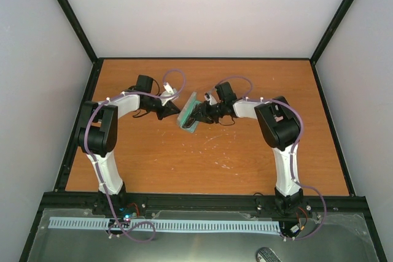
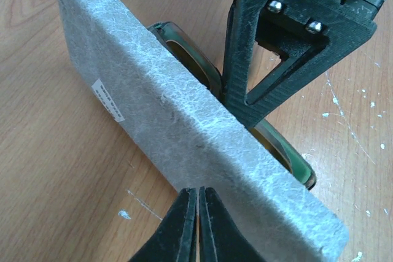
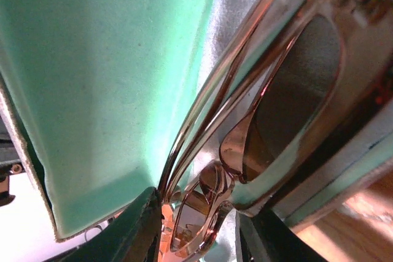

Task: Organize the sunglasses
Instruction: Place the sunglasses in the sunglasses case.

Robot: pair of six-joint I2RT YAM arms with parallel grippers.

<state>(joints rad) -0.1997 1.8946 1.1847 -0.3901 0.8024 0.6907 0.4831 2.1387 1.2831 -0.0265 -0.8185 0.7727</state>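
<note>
A grey felt case (image 2: 184,121) with a mint-green lining (image 3: 104,78) stands on its edge at the middle of the table (image 1: 187,116). Thin metal-framed sunglasses (image 3: 245,127) with dark tinted lenses sit inside it, folded. In the left wrist view their rim (image 2: 291,154) shows behind the case. My right gripper (image 3: 199,237) reaches into the case, open, with the sunglasses' bridge between its parted fingers. One right finger (image 2: 242,65) shows over the case. My left gripper (image 2: 198,210) is shut, its tips against the case's grey outer edge.
The wooden table (image 1: 202,157) has white specks near its middle. Black frame rails (image 1: 202,202) run along the near edge and both sides. Both arms meet at the case, left gripper (image 1: 174,110) and right gripper (image 1: 199,115).
</note>
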